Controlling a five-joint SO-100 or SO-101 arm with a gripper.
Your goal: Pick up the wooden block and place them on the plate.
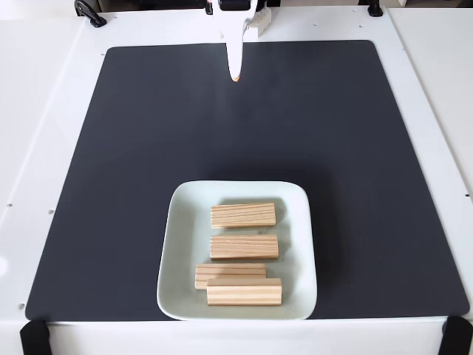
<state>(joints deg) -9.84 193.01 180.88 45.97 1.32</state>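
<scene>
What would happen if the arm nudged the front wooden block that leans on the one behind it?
The front wooden block would probably slide rather than roll, since its faces are flat. It looks stiff, solid wood, so no bending. Because it overlaps its neighbour on the glazed plate, a push may shift both; the smooth glaze likely offers little grip.

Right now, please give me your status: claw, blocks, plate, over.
Claw at far edge of mat, holding nothing. Four wooden blocks in plate; nearest two overlap. Nothing in the way.

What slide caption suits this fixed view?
Four wooden blocks on the plate, gripper raised at the mat's far edge.
</scene>
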